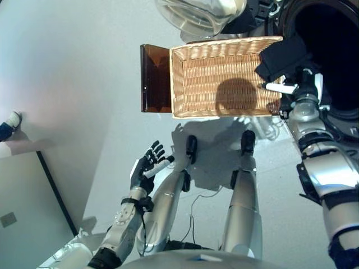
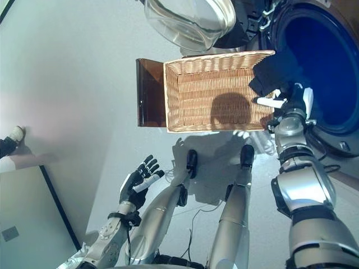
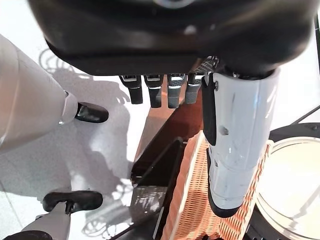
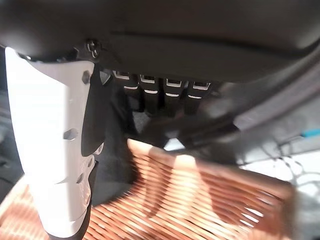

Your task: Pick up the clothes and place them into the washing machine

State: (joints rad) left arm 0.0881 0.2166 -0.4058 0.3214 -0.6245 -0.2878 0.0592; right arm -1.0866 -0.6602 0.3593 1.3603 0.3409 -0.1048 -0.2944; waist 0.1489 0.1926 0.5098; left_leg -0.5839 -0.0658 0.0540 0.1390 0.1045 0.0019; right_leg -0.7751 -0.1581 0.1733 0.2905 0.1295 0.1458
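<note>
Black cloth (image 1: 282, 56) lies over the wicker basket (image 1: 219, 78) rim beside my open right hand, with the washing machine drum (image 1: 331, 50) just beyond my fingers. My left hand (image 1: 147, 166) hangs open, idle, well back.

A wicker basket (image 1: 224, 78) sits on a brown stand before the washing machine's open drum (image 2: 320, 73), the stand showing at its left side and the machine's door (image 2: 188, 19) swung open behind it.

Silver-grey arms, dark fingers (image 1: 154, 151) (white-covered thumbs)
</note>
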